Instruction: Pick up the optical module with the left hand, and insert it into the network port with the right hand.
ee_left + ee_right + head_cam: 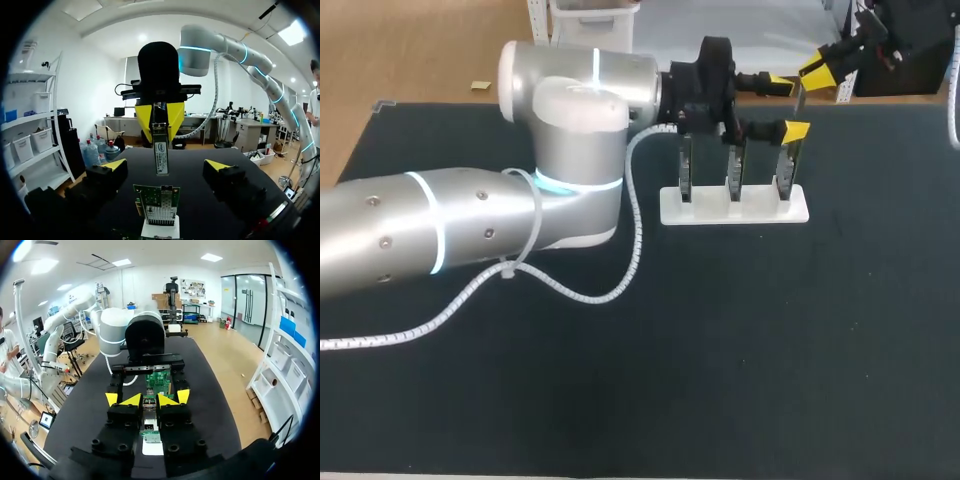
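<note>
The left gripper (pixel 788 108) hangs released over one white stand (pixel 670 212), which carries three upright network cards (pixel 735 172). Above the rightmost card, the right gripper (pixel 817 68) is grasping the one optical module (pixel 160 155).

head overhead, wrist views facing across the network card (pixel 156 204)

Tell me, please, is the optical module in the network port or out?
Out. The optical module hangs upright from the right gripper, clear above the green card on its white base.
</note>
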`<state>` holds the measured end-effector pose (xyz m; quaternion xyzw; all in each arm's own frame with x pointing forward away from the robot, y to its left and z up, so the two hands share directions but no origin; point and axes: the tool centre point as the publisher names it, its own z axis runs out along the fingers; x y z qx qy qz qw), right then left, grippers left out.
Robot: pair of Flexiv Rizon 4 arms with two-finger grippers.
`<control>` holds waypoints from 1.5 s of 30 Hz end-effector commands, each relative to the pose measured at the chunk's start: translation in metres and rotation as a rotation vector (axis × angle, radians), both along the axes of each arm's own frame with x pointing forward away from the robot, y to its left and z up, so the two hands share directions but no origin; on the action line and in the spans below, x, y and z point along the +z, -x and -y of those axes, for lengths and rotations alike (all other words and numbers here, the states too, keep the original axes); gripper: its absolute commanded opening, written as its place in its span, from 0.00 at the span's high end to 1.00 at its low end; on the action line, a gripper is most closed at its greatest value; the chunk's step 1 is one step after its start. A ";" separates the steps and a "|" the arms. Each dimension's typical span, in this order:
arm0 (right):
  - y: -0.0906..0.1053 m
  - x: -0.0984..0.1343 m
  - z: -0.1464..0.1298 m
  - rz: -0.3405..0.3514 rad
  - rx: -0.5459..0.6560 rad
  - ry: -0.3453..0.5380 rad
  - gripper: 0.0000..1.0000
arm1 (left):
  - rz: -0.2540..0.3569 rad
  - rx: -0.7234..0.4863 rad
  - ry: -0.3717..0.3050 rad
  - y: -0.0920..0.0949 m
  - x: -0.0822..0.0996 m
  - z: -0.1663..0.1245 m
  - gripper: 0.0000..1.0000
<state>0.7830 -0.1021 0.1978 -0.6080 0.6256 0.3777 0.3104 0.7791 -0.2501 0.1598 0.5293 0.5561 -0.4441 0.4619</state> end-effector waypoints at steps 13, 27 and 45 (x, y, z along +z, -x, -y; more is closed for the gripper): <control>0.003 -0.001 0.000 0.004 -0.009 -0.001 1.00 | -0.003 0.011 -0.266 0.007 -0.009 -0.012 0.00; 0.003 -0.001 0.002 0.004 -0.010 -0.002 1.00 | -0.026 -0.044 -0.368 0.007 -0.021 -0.011 0.00; 0.002 -0.002 0.002 0.005 -0.007 0.000 1.00 | -0.032 -0.029 -0.437 0.013 -0.032 -0.021 0.00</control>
